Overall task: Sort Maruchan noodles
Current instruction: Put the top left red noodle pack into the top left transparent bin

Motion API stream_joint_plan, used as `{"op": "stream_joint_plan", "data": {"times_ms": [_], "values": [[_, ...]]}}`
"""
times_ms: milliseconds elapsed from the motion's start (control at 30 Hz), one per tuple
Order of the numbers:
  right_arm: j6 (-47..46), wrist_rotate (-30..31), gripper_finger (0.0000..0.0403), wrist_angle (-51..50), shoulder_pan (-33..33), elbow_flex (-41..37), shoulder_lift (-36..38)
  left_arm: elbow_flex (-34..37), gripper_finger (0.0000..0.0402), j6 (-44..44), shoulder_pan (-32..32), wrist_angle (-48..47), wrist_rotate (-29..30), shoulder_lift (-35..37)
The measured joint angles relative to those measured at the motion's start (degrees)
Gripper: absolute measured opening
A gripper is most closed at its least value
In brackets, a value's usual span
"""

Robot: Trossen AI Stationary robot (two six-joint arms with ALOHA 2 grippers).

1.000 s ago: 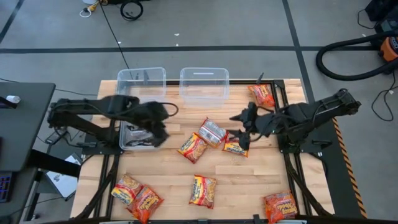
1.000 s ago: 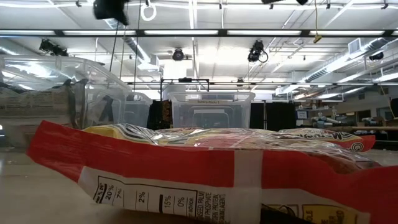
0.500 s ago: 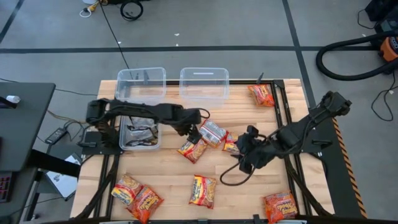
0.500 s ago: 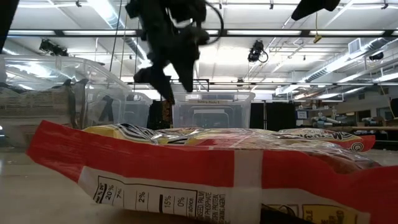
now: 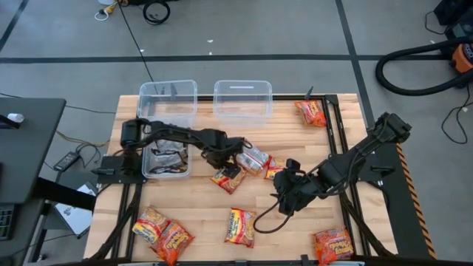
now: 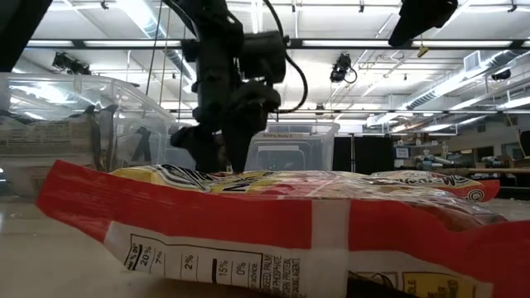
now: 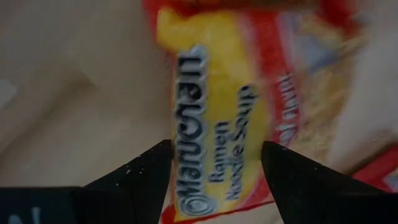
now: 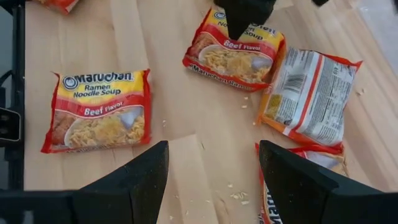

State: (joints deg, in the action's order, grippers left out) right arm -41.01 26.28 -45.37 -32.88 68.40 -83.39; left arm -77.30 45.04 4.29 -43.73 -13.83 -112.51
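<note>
The left gripper [image 5: 228, 164] is hanging low over the yellow-and-red packet [image 5: 228, 176] in the middle of the wooden table [image 5: 199, 199], its jaws standing apart on either side of that packet's printed face with nothing clamped between them. In the left wrist view the same packet [image 7: 217, 118] is filling the space ahead of the 2 dark fingers [image 7: 140, 174]. Just beyond this packet, toward the 2 clear bins, a silver-backed packet [image 5: 253, 157] is lying tilted, and another yellow-and-red packet [image 5: 275, 170] is lying beside the silver one.

The right gripper [image 5: 283, 201] is hovering above bare wood a little to the near side of that cluster, jaws apart and holding nothing. Its wrist view is looking down on a beef-flavour packet [image 8: 98, 110] lying flat and alone, with the cluster farther off.

The nearer clear bin [image 5: 148, 168] is sitting beside the left arm, left of the middle packet, and silvery packets [image 5: 168, 154] are lying inside it. 2 more clear bins [image 5: 242, 98] are standing side by side at the far edge of the table. An orange-red packet [image 5: 311, 112] is lying at the far right corner. Along the near edge, 2 orange-red packets [image 5: 162, 230] are overlapping at the left, a yellow-and-red one [image 5: 242, 226] is lying in the middle, and an orange one [image 5: 332, 244] is lying at the right.
</note>
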Motion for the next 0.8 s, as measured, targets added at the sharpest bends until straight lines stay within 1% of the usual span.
{"op": "stream_joint_plan", "data": {"times_ms": [200, 267, 367, 433, 600, 700, 800], "values": [[0.0, 0.01, 0.0255, 0.72, -0.04, 0.02, 0.26, -0.31, 0.0251, -0.77, -0.45, 0.69, -1.83, -2.5], [0.0, -0.02, 0.0255, 0.65, -0.07, 0.02, 0.19, -0.31, 0.0251, -1.65, -0.87, 1.3, -1.59, -2.58], [0.07, 0.03, 0.0255, 0.66, -0.04, 0.02, 0.17, -0.28, 0.0236, -1.73, -1.49, 2.42, -0.68, -2.56], [0.38, 0.48, 0.0255, 0.54, -0.01, 0.02, 0.26, -0.17, 0.0213, -1.51, -1.7, 2.62, -0.13, -2.23], [1.18, 2.62, 0.0255, 0.35, 0.57, 0.01, 2.24, -0.03, 0.0121, -1.1, -1.7, 2.08, 1.11, -1.16], [1.75, 3.16, 0.0255, 0.17, 1.2, 0.02, 3.53, 0.22, 0.0065, -0.42, -1.66, 1.09, 2.45, 1.44], [2.48, 3.23, 0.0255, -0.02, 2.2, 0.02, 4.57, -0.41, 0.0016, 0.66, -1.57, -0.44, 3.66, 5.99]]}}
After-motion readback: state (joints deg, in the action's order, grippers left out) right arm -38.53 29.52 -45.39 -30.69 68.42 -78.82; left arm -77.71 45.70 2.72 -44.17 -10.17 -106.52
